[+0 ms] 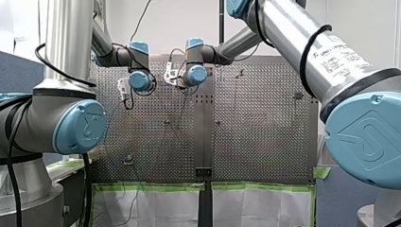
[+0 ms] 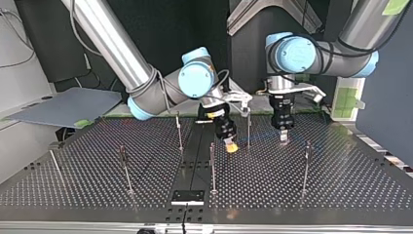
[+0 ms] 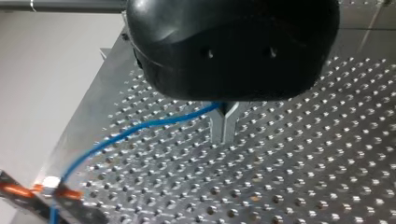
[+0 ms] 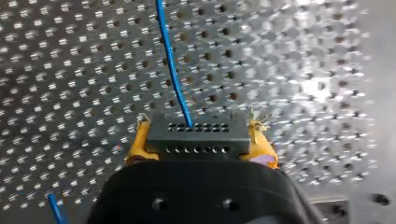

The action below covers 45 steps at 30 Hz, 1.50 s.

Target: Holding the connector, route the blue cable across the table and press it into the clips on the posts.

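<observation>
The perforated table [image 2: 341, 185] carries thin upright posts [image 2: 213, 165] and a small black plate [image 2: 187, 197].

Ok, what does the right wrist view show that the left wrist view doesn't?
Only the right wrist view shows the black perforated connector block between my right arm's yellow-padded jaws. Only the left wrist view shows my left arm's metal jaws shut on the thin blue cable. Both show that cable and the perforated metal table.

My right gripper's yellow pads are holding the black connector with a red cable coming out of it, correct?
Not red: the right wrist view shows a blue cable leaving the black connector held between my right gripper's yellow pads.
</observation>
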{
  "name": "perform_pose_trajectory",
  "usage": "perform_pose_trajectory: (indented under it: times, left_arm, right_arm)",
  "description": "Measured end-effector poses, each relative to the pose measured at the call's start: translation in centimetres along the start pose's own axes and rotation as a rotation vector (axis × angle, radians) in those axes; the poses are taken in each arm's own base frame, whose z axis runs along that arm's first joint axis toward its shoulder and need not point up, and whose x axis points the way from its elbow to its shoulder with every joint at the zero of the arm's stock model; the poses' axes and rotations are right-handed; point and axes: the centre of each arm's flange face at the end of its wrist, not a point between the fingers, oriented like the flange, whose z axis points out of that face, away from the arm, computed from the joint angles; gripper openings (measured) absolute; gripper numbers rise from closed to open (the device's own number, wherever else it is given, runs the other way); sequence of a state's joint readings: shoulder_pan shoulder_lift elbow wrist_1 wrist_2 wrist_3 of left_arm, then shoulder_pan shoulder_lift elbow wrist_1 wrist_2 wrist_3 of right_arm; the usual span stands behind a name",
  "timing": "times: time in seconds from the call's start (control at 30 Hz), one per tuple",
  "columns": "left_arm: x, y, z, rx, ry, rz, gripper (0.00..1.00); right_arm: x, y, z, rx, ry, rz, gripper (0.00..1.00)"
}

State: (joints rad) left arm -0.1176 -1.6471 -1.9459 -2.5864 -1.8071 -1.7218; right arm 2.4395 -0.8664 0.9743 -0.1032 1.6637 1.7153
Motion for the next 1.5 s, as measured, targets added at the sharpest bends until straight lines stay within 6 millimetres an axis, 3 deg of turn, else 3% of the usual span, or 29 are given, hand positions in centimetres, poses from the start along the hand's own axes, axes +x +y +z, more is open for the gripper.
perform_pose_trajectory:
  times: [0.17, 0.33, 0.73, 1.0, 1.23, 1.5]
  left_arm:
    - [1.8, 0.6, -1.2, -0.006, 0.030, 0.003, 0.00]
    - [4.9, 1.0, -2.4, -0.010, 0.093, 0.017, 0.00]
    - [10.8, 1.9, -2.4, -0.024, 0.189, 0.035, 0.00]
    - [14.3, 2.1, -2.3, -0.022, 0.233, 0.044, 0.00]
    - [15.2, 2.3, -1.9, -0.006, 0.230, 0.036, 0.00]
    - [17.7, 2.5, -1.4, 0.009, 0.241, 0.027, 0.00]
  right_arm:
    - [-2.0, 0.4, -0.6, -0.007, -0.042, -0.002, 0.00]
    - [-4.6, 0.9, -1.6, -0.017, -0.097, -0.008, 0.00]
    - [-9.1, 1.7, -3.6, -0.031, -0.194, -0.025, 0.00]
    - [-10.6, 2.1, -4.5, -0.034, -0.228, -0.042, 0.00]
    - [-12.1, 3.4, -5.1, -0.050, -0.261, -0.047, 0.00]
    - [-12.8, 4.9, -5.1, -0.061, -0.273, -0.043, 0.00]
